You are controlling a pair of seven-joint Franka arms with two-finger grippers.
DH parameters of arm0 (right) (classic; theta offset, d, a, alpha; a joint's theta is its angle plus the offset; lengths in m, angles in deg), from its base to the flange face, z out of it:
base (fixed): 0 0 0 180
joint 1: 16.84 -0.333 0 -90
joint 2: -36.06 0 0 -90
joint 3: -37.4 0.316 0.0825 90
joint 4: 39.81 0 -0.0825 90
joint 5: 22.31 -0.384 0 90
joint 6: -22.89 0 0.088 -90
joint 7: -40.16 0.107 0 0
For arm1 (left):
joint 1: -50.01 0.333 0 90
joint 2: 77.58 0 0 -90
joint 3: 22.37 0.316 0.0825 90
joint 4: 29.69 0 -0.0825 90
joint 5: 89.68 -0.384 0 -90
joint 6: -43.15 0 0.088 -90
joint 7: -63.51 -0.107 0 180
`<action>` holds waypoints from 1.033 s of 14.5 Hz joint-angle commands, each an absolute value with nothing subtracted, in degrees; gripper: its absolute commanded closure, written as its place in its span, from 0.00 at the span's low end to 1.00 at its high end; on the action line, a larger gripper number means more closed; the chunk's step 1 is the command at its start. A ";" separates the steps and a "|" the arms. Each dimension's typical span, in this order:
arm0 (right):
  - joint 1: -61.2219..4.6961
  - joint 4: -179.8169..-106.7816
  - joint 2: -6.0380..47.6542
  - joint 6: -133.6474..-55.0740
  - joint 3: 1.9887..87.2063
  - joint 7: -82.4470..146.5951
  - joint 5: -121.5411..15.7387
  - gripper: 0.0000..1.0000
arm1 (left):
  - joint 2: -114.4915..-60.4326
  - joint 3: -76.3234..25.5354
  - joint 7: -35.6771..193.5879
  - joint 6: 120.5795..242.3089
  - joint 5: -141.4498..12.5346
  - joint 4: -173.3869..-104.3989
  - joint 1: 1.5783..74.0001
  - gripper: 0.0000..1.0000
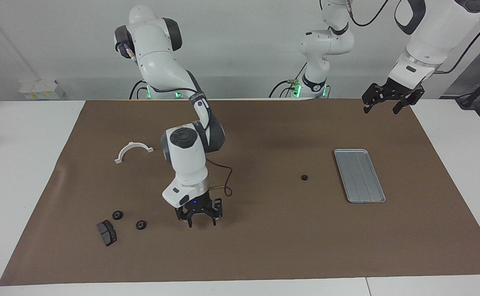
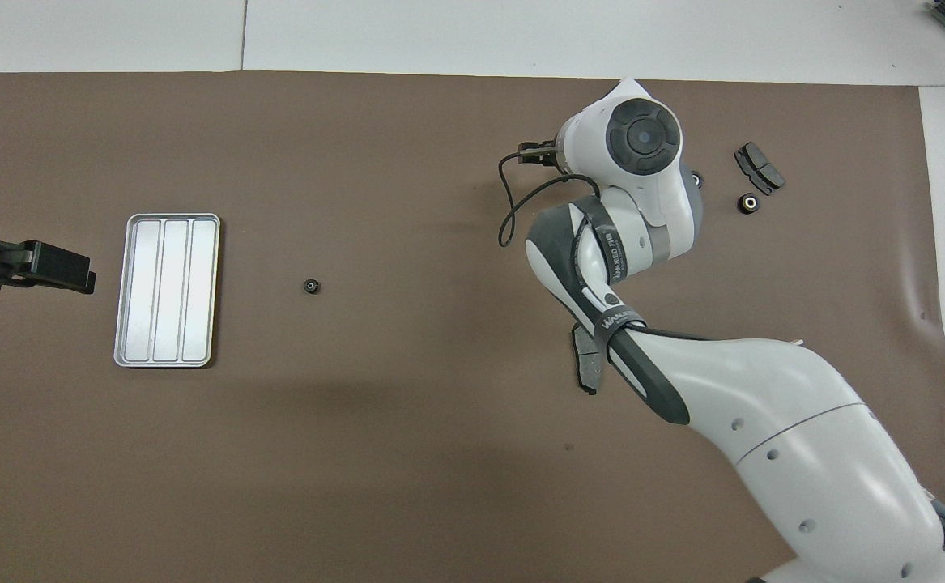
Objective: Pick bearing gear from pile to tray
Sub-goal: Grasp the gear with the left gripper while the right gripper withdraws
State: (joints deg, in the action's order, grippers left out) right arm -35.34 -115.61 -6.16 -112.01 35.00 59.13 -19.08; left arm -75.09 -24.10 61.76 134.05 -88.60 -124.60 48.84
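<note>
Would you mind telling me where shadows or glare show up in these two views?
Facing view: a soft shadow lies on the brown mat under the right claw; green lights glow at the arm bases. Overhead view: the tray reflects brightly along its ridges, and a broad faint shadow darkens the mat nearer the robots than it.

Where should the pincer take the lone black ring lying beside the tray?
Grip the lone black ring across its outer rim, coming straight down from above. It lies flat on the mat with open space all round, apart from the tray, so probably any finger direction works; it looks too low for a side approach.
</note>
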 commanded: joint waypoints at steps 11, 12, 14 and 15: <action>-22.64 -117.06 -4.72 -103.32 35.99 43.50 -18.71 0.30 | -83.71 -24.48 94.10 176.20 -89.59 -149.40 36.74 0.00; -22.55 -118.98 -4.55 -105.50 35.99 43.33 -18.97 0.31 | -85.73 -24.39 94.97 178.04 -89.77 -149.23 35.60 0.03; -21.94 -123.90 -3.23 -110.60 35.99 43.32 -19.23 0.36 | -89.60 -24.47 99.78 182.08 -94.31 -148.88 35.42 0.14; -21.50 -124.97 -2.70 -111.05 35.99 43.32 -19.24 0.38 | -91.45 -24.48 101.73 184.28 -95.82 -148.87 35.24 0.17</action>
